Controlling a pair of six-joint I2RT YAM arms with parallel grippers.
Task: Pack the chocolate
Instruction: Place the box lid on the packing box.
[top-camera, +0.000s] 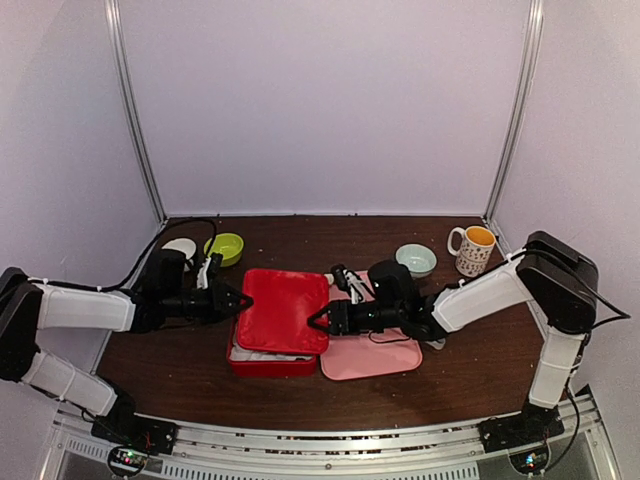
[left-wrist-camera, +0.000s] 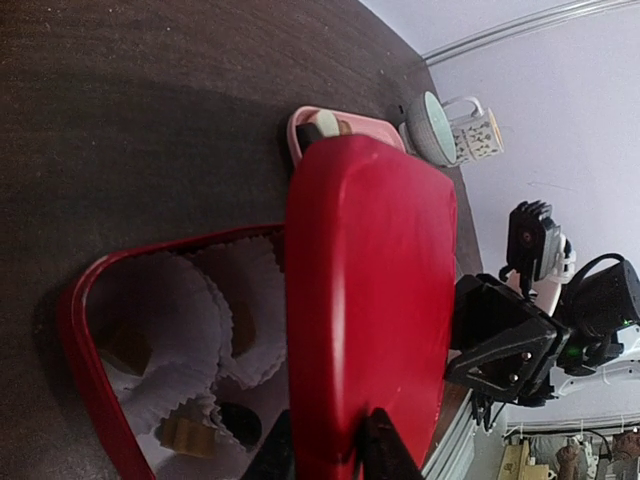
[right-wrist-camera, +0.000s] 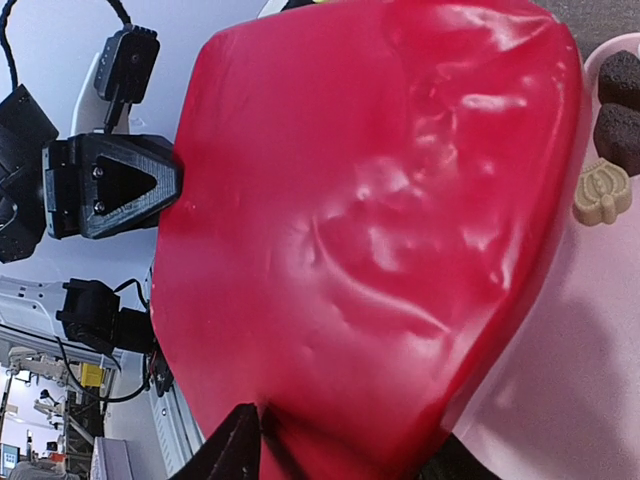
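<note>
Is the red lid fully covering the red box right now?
No: in the left wrist view the red lid covers only part of the red box, with white paper cups and chocolates exposed beside it.

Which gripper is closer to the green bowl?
Left. The left gripper is close by the green bowl, at the red lid's left edge; the right gripper is across the lid.

A dark brown, wood-grained worktop (top-camera: 300, 400) sits boxed in on three sides by plain, pale lilac-white walls (top-camera: 330, 100), with slim metal poles (top-camera: 135, 120) rising at the two back corners, a silvery rail (top-camera: 330, 458) along the near edge, and soft, even light throughout.
</note>
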